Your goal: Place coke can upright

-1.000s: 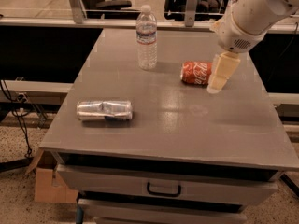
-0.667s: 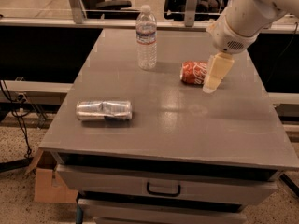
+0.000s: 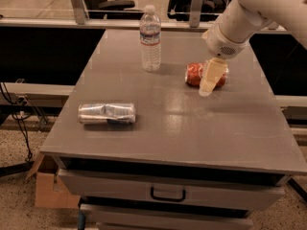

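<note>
The coke can [image 3: 193,74] is a small red can lying on its side on the grey table [image 3: 192,128], right of centre toward the back. My gripper [image 3: 207,87] hangs from the white arm that comes in from the upper right. It points down right in front of the can and covers the can's right half. Its tip is well above the tabletop. I cannot tell whether it touches the can.
A clear water bottle [image 3: 150,40] stands upright at the back, left of the coke can. A silver crinkled can [image 3: 106,113] lies on its side at the front left. The table has a drawer with a handle [image 3: 167,194]. A cardboard box [image 3: 48,188] sits on the floor at the left.
My gripper has shifted left across the coke can and now covers more of it. The coke can, bottle and silver can have not moved.
</note>
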